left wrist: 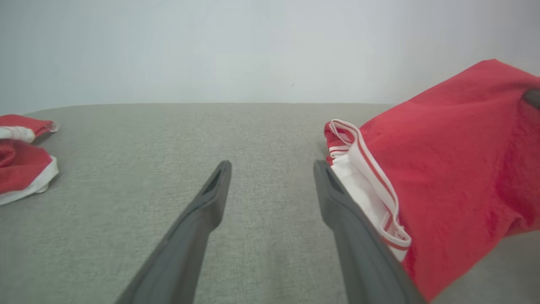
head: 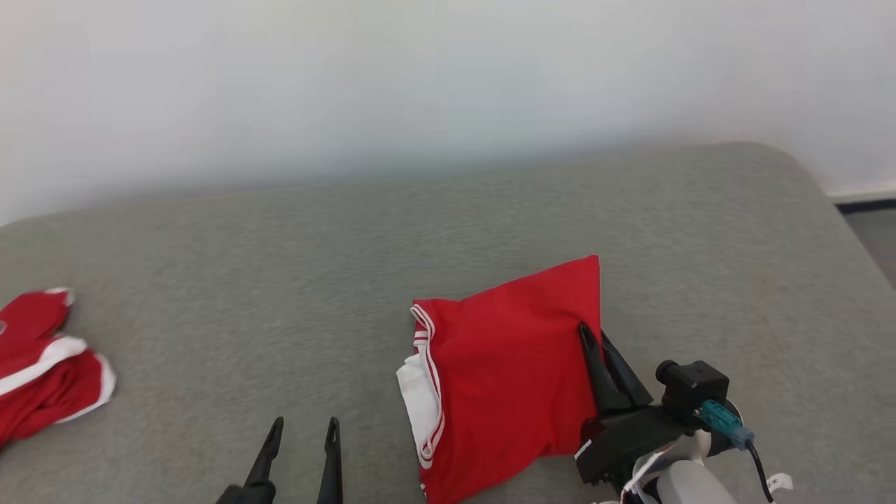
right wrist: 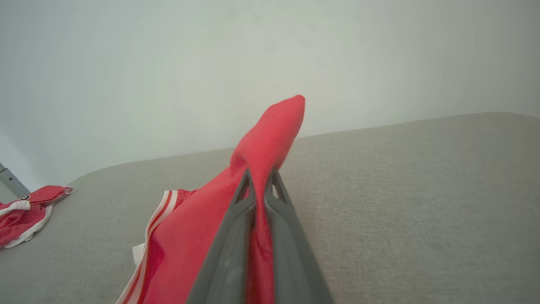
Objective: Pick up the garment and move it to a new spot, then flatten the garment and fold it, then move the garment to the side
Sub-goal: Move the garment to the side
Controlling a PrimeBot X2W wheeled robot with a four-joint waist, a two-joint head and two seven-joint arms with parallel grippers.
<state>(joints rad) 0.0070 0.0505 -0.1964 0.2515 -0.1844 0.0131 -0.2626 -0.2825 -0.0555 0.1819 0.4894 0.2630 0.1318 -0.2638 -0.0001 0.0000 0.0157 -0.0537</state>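
**Q:** Foreground, lower left: what does the left gripper (head: 306, 422) show?

**A:** Two dark fingers spread wide, with nothing between them. It hangs low over the mat (head: 280, 280), near the garment (head: 511, 378) but apart from it. It is probably parked there to leave the other arm room.

**Q:** And the garment?

**A:** It lies centre-right on the mat as a compact red bundle. White lining and red-and-white trim show at its left edge. Its bulk rests on the mat and its right edge is drawn up.

**Q:** Why drawn up?

**A:** The right gripper (head: 591, 330) has its fingers pressed together on that edge. A ridge of red cloth is pinched between them, and a loose tip stands above the fingertips. A grip at one edge suits lifting or dragging the bundle sideways. The folded look suggests the last move to the side, though I cannot tell for certain.

**Q:** Count, left to right?

**A:** One spare cloth (head: 42, 364), red and white, at the far left, well apart from the garment. Then one empty gripper, one garment and one gripper holding it. That makes two red pieces, two grippers, four fingers, one mat, and one pale wall (head: 420, 70) behind.
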